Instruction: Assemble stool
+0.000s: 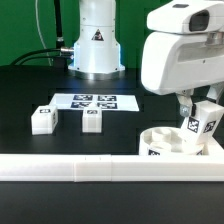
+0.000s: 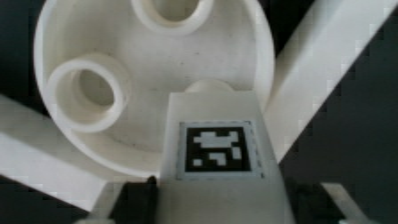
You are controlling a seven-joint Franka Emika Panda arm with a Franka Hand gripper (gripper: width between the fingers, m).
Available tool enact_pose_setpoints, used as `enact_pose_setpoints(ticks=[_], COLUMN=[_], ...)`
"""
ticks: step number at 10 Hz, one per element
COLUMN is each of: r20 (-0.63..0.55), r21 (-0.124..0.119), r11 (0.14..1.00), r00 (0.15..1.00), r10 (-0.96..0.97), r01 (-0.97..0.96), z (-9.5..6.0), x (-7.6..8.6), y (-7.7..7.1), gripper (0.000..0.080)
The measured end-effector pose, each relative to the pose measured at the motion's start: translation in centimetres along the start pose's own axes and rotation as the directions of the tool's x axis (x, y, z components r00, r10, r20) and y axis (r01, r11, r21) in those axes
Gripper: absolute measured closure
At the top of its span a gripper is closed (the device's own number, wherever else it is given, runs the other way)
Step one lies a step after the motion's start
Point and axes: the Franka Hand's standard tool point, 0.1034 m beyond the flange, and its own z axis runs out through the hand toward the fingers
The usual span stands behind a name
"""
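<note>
**Exterior view.** At the exterior view's right, mid-frame, the pincer [image 1: 197, 106] is clamped on a leg [image 1: 203, 121] and holds it tilted just above the seat [image 1: 160, 143]. The seat lies on the black counter [image 1: 30, 90] at the lower right. A second leg [image 1: 42, 118] and a third leg [image 1: 92, 118] stand apart on the counter toward the exterior view's left, near the marker board [image 1: 95, 101]. A long white rail [image 1: 70, 168] runs across the bottom of the frame, close by the seat. I cannot tell whether the two touch.

**Wrist view.** The held leg sits between the fingers [image 2: 130, 200] with its tag toward the camera. Beyond its free end lies the seat with a round hole [image 2: 86, 92]. The end seems to sit beside that hole, not in it.

**Handling.** The parts look like hard, smooth plastic, so probably light and stiff, with no give. A smooth leg may twist in the grip, so its flat side faces are the best hold, well back from the end that goes into the hole. The seat is likely light enough to slide when pressed, and the rail could brace it.
</note>
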Motion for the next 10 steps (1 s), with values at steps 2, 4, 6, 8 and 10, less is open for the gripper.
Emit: enact_pose_setpoints(ticks=[2, 4, 6, 8, 10], r20=[-0.015, -0.030, -0.035, -0.029, -0.015], r21=[0.001, 0.007, 0.040, 0.034, 0.047], r11=[0.971, 0.869, 0.704, 0.572, 0.452], r00=[0.971, 0.868, 0.703, 0.572, 0.452], r10=[0.237, 0.495, 0.711, 0.820, 0.892], r01=[-0.237, -0.495, -0.709, -0.819, -0.891], z=[0.08, 0.12, 0.16, 0.23, 0.24], x=[0.00, 0.08, -0.08, -0.17, -0.20], y=[0.02, 0.17, 0.20, -0.04, 0.07], gripper=[0.0462, 0.0462, 0.0462, 0.0462, 0.0462])
